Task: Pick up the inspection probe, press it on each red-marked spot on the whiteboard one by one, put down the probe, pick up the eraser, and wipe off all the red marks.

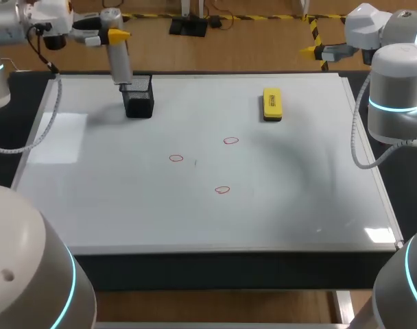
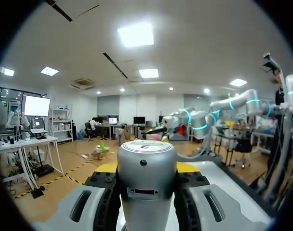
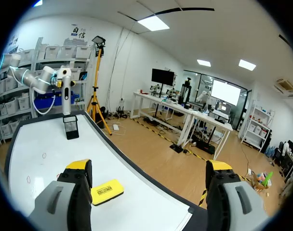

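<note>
**Left tool [image 1: 116,34] clamped on the probe [image 1: 120,63]**

The left tool holds the smooth silver cylinder of a probe upright, its lower end at the rim of a square black mesh cup [image 1: 140,101]. The right tool [image 3: 149,167] gapes wide, holding nothing. A yellow block eraser [image 1: 271,104] and three red oval marks [image 1: 230,140] lie on the glossy whiteboard [image 1: 126,205].

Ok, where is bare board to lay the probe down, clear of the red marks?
Bare: the whiteboard's near strip, between the red marks and the front edge; the left side, nearer than the holder; the right side, nearer than the eraser. Crowded: the middle, with three red marks, and the far left, where the left gripper holds the probe at the holder.
</note>
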You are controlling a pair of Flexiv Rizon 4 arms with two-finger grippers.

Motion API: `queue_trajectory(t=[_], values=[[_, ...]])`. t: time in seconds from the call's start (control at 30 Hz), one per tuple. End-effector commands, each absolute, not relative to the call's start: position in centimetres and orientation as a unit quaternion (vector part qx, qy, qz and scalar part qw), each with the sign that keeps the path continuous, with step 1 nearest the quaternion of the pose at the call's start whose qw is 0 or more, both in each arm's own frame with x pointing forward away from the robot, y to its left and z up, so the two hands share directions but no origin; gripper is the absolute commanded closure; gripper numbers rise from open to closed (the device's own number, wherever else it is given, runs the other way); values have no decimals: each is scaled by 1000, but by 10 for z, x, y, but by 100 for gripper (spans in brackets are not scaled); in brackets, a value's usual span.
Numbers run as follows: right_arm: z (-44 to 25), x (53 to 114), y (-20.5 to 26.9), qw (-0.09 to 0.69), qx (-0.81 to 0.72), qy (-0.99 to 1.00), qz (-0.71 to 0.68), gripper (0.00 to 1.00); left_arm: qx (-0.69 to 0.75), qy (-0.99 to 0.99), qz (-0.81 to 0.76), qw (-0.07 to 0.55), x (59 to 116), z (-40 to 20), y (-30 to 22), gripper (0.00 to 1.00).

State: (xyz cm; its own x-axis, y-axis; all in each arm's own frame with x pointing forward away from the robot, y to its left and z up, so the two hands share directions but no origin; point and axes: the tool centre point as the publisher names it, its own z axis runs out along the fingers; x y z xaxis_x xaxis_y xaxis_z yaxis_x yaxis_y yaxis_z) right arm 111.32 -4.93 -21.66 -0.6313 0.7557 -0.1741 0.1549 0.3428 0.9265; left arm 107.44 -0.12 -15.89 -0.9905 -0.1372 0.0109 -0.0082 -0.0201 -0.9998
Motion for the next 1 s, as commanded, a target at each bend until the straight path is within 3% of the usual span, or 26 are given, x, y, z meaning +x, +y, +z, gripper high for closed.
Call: queue_trajectory(t=[0.03, 1.0], values=[[-217, 1114, -50, 307, 300, 760, 488, 0, -78, 699, -708, 70, 1058, -157, 7, 100], [-217, 1114, -50, 307, 300, 760, 488, 0, -122, 699, -695, 114, 993, -214, 57, 100]])
